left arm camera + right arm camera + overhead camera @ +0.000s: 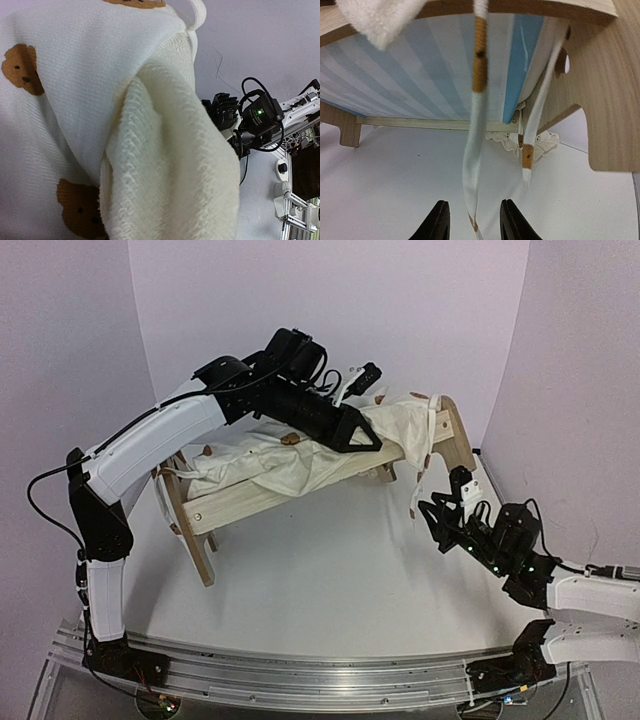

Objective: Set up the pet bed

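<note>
The pet bed [262,497] is a light-wood frame standing mid-table, its blue-and-white striped base [415,60] seen from below in the right wrist view. A cream bear-print duvet [300,468] lies rumpled over it. My left gripper [362,436] reaches over the bed and is shut on a bunched fold of the duvet [165,165], which hides its fingers in the left wrist view. My right gripper [474,204] is low beside the right end board [612,95], open, with a hanging tie string [472,160] between its fingers [438,222]. A second tie string [534,130] hangs nearer the board.
A small ruffled cream piece of fabric [502,141] lies on the white table under the bed's right end. Lilac walls close the space at the back and sides. My right arm [260,116] shows past the duvet in the left wrist view.
</note>
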`<action>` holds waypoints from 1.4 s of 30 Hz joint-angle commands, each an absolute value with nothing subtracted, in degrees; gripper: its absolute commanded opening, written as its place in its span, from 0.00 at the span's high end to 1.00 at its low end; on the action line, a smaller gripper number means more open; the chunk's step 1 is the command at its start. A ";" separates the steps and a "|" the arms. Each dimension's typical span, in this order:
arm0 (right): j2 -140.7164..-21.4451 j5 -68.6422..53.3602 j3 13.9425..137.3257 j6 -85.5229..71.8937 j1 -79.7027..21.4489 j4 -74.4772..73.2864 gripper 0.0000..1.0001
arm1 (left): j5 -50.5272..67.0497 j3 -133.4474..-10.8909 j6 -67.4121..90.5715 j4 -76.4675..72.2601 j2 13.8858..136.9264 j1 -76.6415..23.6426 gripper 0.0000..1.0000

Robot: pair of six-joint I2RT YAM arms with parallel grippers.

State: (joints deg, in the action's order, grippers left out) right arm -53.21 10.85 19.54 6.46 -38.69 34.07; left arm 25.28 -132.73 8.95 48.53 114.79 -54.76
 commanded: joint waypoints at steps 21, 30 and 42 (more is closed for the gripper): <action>-79.47 28.94 31.60 14.33 -40.01 57.90 0.48 | 29.42 -136.85 5.81 31.50 109.68 -55.02 1.00; -85.83 34.61 32.40 12.32 -39.91 63.80 0.78 | 30.81 -136.73 6.25 31.60 109.36 -54.65 1.00; -64.80 18.22 25.50 -11.94 -40.15 25.03 1.00 | 25.82 -122.48 -5.62 30.14 105.57 -50.99 1.00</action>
